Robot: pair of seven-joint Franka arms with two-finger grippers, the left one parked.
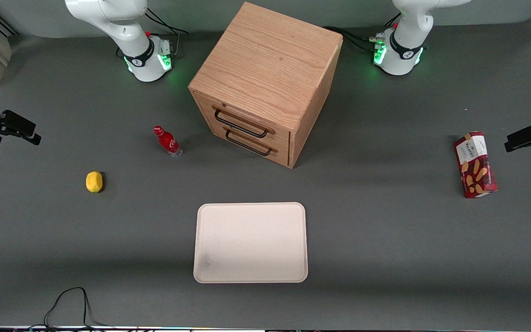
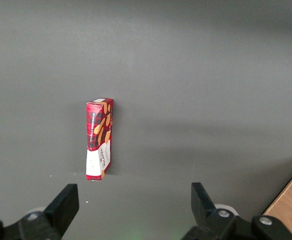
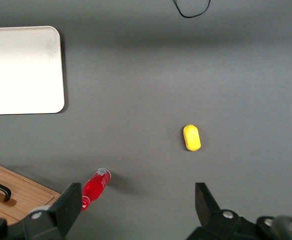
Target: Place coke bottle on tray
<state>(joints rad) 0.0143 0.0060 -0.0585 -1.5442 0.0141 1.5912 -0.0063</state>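
Note:
The coke bottle (image 1: 168, 142), slim and red with a red cap and clear base, lies on its side on the grey table in front of the wooden cabinet's drawers. It also shows in the right wrist view, as the coke bottle (image 3: 95, 187) just beside one finger (image 3: 68, 202). The cream tray (image 1: 250, 242) lies flat and bare, nearer the front camera than the bottle, and the tray (image 3: 21, 70) shows from above too. My gripper (image 3: 136, 195) hangs high above the table, open, with nothing between its fingers, over the ground between bottle and lemon.
A yellow lemon (image 1: 94, 181) lies toward the working arm's end of the table. The wooden drawer cabinet (image 1: 265, 83) stands mid-table with two black handles. A red cookie box (image 1: 475, 164) lies toward the parked arm's end. A black cable (image 1: 69, 304) loops at the near edge.

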